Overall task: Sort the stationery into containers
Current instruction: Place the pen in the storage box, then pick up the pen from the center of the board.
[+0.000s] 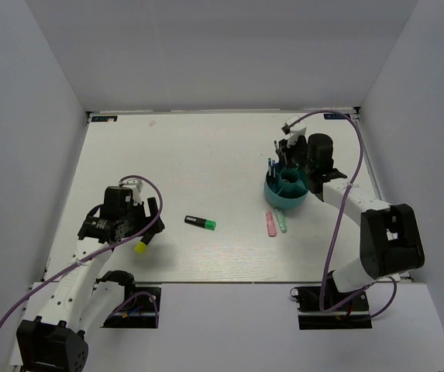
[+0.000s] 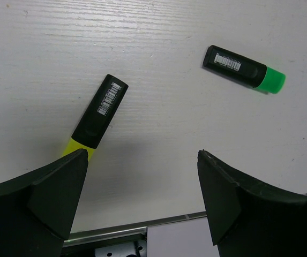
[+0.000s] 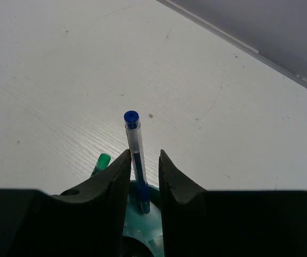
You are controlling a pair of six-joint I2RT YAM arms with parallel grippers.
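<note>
Flanking a slim blue pen [image 3: 135,142], the right gripper [image 3: 144,154] has its two dark fingers slightly parted. A sliver of daylight shows between the pen and one finger, so the barrel is not pinched. The pen stands almost upright with its lower end down in the teal organiser [image 1: 283,204]. The fingers block most of that container in the wrist view, and which compartment the pen sits in cannot be told. A green tip [image 3: 102,159] peeks out beside one finger; the rest of it is hidden. From above, a few more thin upright items rise from the organiser, too small to make out. Just in front of it on the table [image 2: 169,32] lie a pink marker [image 1: 270,225] and a pale green marker [image 1: 282,223], side by side.

The left gripper [image 2: 141,155] hangs over the table near its front edge with its jaws spread wide and nothing between them. The yellow-capped highlighter [image 2: 102,110] lies slanted beside one finger, which covers part of its yellow end. The green-capped highlighter [image 2: 239,68] lies flat farther off, well apart from both fingers, with its whole length in view. Each black body carries a white barcode sticker; the print beside the bars is too fine to read.
</note>
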